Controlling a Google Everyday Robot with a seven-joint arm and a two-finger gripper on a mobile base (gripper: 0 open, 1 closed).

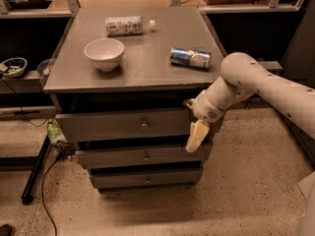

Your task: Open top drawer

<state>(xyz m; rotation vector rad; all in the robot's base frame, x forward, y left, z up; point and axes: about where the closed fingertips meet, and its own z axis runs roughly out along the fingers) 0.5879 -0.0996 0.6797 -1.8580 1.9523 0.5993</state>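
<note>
The top drawer (113, 126) is the tallest grey front of three in the cabinet, with a small round metal knob (144, 126) at its centre. Its front lies about in line with the two fronts below, and none of its inside shows. My gripper (197, 134) hangs at the right end of this drawer front, pointing down, well to the right of the knob and overlapping the gap above the middle drawer (142, 157). My white arm (256, 85) reaches in from the right.
On the grey cabinet top (147, 73) stand a white bowl (104, 53), a lying plastic bottle (125, 25) and a lying blue can (190, 57). The bottom drawer (145, 179) is lowest. A shelf with a bowl (13, 67) and floor cables (44, 181) are at the left.
</note>
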